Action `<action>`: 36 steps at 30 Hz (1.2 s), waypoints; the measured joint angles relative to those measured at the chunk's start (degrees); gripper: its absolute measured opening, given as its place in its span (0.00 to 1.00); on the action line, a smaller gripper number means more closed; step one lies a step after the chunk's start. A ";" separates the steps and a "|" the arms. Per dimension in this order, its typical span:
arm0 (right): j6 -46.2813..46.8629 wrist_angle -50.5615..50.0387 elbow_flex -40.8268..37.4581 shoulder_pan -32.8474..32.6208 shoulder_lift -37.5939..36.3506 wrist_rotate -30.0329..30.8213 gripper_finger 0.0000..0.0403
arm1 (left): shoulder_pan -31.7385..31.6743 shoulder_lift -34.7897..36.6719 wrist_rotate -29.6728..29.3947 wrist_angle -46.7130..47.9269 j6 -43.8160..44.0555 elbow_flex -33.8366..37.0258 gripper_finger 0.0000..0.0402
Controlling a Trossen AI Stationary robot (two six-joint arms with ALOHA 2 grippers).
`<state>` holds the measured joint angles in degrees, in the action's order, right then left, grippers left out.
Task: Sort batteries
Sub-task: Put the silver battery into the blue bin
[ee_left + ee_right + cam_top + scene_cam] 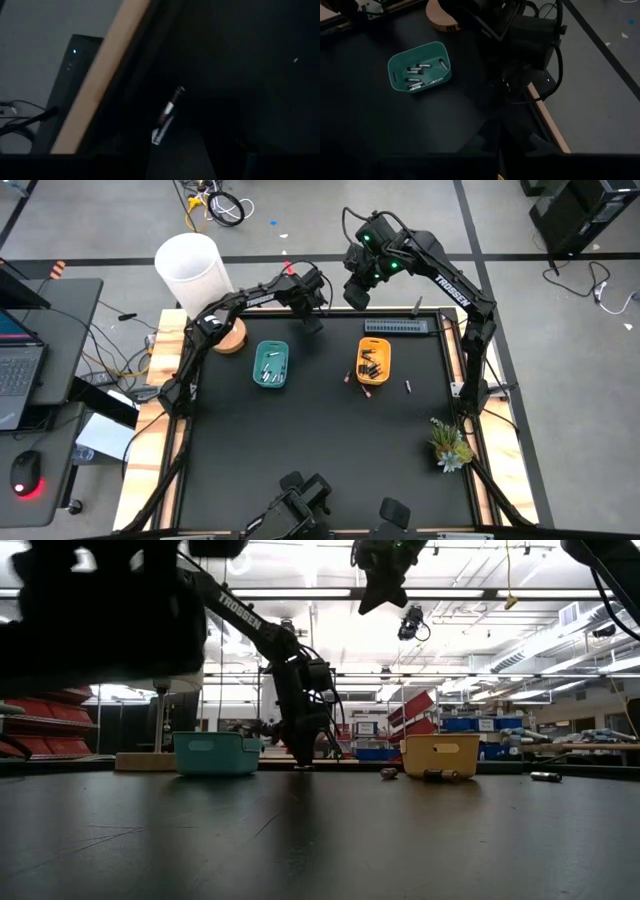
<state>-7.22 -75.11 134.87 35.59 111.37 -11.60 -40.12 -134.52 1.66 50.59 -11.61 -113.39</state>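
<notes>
My left gripper [313,318] stands low over the table near its far edge, between the teal tray [270,364] and the yellow tray [373,360], its fingers open and pointing steeply down [300,762]. One battery [167,115], dark with a silvery end, lies flat on the black table between those fingers. The teal tray holds several batteries [420,70], and the yellow one holds several dark ones [372,366]. Loose batteries lie near the yellow tray [348,377] [367,392] [408,386]. My right gripper [357,292] hangs shut, high above the far edge [372,595].
A white bucket [190,265] and a round wooden disc [231,335] stand at the far left corner. A grey strip [395,327] lies along the far edge, and a small plant [450,445] stands at the near right. The wooden table edge [105,75] runs close beside the battery.
</notes>
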 joint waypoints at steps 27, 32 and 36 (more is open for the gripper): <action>-2.61 -1.79 0.00 -1.92 0.00 -0.02 0.04 | 2.73 0.22 0.25 -0.76 8.69 3.90 0.31; -3.02 -1.21 0.00 -1.90 0.00 0.00 0.03 | 2.67 -0.18 0.50 4.87 13.66 0.92 0.32; -2.88 -1.05 0.00 -1.90 0.00 -0.01 0.03 | 2.73 -0.26 0.89 6.41 17.86 -3.43 0.32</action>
<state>-10.10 -76.16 134.87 33.69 111.37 -11.61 -37.39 -134.78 2.55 57.00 6.26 -116.82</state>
